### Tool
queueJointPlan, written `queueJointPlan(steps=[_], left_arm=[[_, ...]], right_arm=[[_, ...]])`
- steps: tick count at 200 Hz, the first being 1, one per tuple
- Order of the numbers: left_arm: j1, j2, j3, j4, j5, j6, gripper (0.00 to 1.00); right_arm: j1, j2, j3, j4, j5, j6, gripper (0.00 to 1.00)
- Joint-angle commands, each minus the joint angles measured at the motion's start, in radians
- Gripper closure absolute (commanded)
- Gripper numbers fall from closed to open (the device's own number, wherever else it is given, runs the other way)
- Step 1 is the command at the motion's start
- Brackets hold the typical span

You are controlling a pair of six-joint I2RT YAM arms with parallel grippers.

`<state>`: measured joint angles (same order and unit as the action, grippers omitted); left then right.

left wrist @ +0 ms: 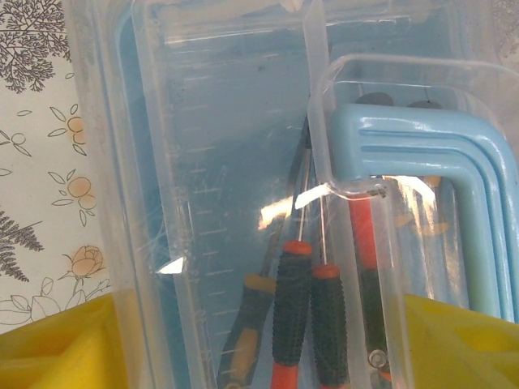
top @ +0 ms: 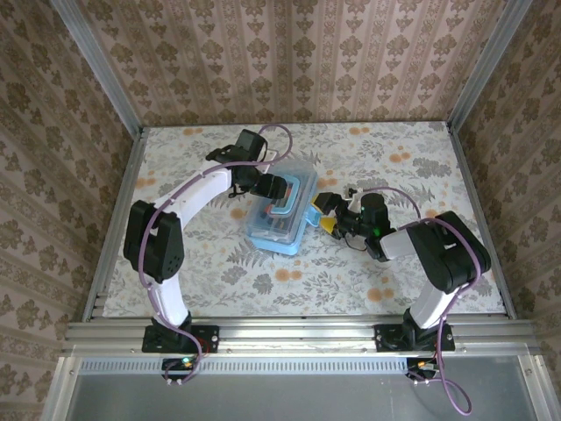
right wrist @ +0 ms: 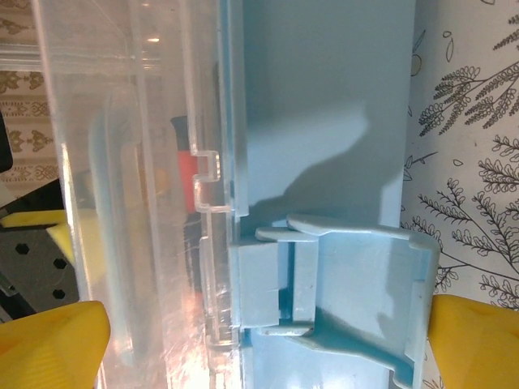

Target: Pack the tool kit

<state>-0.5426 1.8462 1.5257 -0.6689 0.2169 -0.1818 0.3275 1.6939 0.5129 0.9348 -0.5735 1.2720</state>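
The light-blue tool case (top: 282, 217) lies in the middle of the table with its clear lid (left wrist: 227, 121) down. Through the lid I see several slim screwdrivers (left wrist: 292, 308) with red-and-black and orange-and-black handles, lying beside the blue handle (left wrist: 430, 154). My left gripper (top: 279, 189) hangs over the case's far end, closed on it, and its yellow fingers (left wrist: 57, 344) straddle the case. My right gripper (top: 323, 217) is at the case's right side, open. Its yellow fingers (right wrist: 478, 340) stand either side of the blue latch (right wrist: 324, 284), which sticks out from the case wall.
The table carries a floral cloth (top: 394, 158). Aluminium rails (top: 114, 228) and patterned walls close it in. Open cloth lies in front of and behind the case.
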Motion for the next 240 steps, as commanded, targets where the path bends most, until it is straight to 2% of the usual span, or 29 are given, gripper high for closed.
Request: queueJointPlan(steps=[1, 112, 192, 215, 240], left_arm=[[-0.010, 0.071, -0.036, -0.079, -0.034, 0.008, 0.48], [-0.020, 0.073, -0.029, -0.085, -0.040, 0.004, 0.48], [-0.033, 0.081, -0.019, -0.091, -0.049, -0.015, 0.48], [-0.034, 0.088, -0.015, -0.090, -0.039, -0.016, 0.48], [-0.037, 0.090, -0.014, -0.092, -0.039, -0.016, 0.48]], right_arm=[[0.014, -0.063, 0.014, 0.014, -0.038, -0.046, 0.00], [0.029, -0.109, 0.052, -0.059, -0.038, -0.068, 0.01], [0.053, -0.083, 0.114, -0.090, -0.031, -0.075, 0.01], [0.064, -0.043, 0.150, -0.123, -0.028, -0.097, 0.01], [0.074, 0.031, 0.180, -0.070, -0.042, -0.066, 0.03]])
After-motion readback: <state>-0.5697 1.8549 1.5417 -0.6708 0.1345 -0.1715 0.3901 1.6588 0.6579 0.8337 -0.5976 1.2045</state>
